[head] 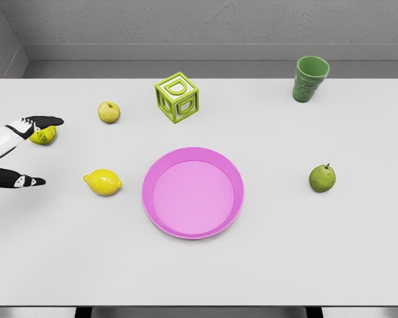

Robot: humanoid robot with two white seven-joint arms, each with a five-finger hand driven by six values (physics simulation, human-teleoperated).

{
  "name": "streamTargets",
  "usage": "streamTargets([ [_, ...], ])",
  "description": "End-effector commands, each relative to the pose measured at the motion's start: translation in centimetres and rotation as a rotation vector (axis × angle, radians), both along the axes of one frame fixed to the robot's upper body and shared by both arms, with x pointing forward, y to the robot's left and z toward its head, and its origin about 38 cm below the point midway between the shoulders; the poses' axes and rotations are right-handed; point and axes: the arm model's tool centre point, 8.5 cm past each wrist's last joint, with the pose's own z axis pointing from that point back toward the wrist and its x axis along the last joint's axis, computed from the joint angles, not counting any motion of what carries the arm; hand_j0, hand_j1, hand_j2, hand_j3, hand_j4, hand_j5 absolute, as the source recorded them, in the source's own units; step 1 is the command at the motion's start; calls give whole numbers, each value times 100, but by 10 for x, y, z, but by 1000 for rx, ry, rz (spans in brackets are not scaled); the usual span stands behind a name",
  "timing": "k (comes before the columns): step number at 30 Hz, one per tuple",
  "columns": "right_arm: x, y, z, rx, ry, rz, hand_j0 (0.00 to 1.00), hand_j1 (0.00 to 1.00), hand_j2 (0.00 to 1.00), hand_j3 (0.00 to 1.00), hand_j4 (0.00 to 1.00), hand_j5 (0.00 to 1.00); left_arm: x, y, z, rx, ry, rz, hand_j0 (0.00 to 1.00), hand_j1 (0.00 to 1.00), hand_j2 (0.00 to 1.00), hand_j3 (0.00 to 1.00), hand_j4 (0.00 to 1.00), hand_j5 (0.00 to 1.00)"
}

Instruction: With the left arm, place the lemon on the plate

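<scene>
The smooth yellow lemon (103,182) is seen lying on the white table (358,252), just left of the round pink plate (193,193) and clear of its rim. It is judged light, firm and waxy-skinned, so a roll out of a loose pinch is to be feared; the grasp is best taken across the plump middle, away from the pointed ends (they offer little to squeeze).

The left hand (23,152) is found at the left edge, fingers spread and nothing clasped between them. One dark-tipped finger (45,122) reaches over a small yellow tennis ball behind it, and whether that ball is touched cannot be told. The lemon lies to the right of the lower finger (28,180), near but apart. The right arm is not shown.
</scene>
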Motion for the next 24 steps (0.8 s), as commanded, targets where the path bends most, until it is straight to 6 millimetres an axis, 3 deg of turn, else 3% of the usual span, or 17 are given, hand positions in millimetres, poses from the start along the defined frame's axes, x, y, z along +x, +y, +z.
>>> streamTargets([
  [1,-1,0,0,2,2,1,100,100,100,100,100,100,0,-2,1,-6,-1,-3,100,100,100,100,100,100],
  [5,-2,0,0,2,3,-1,100,100,100,100,100,100,-1,-3,-3,23,23,-19,100,100,100,100,100,100],
  [12,-1,0,0,1,2,1,100,100,100,100,100,100,-1,-6,-18,222,74,-54,100,100,100,100,100,100],
  [16,0,0,0,1,0,1,100,100,100,100,100,100,15,-52,-33,284,89,-194,100,100,100,100,100,100],
  [19,0,0,0,1,0,1,100,100,100,100,100,100,20,-62,-35,335,75,-217,100,100,100,100,100,100],
  [24,-1,0,0,1,2,1,100,100,100,100,100,100,21,-62,-35,375,76,-222,100,100,100,100,100,100],
])
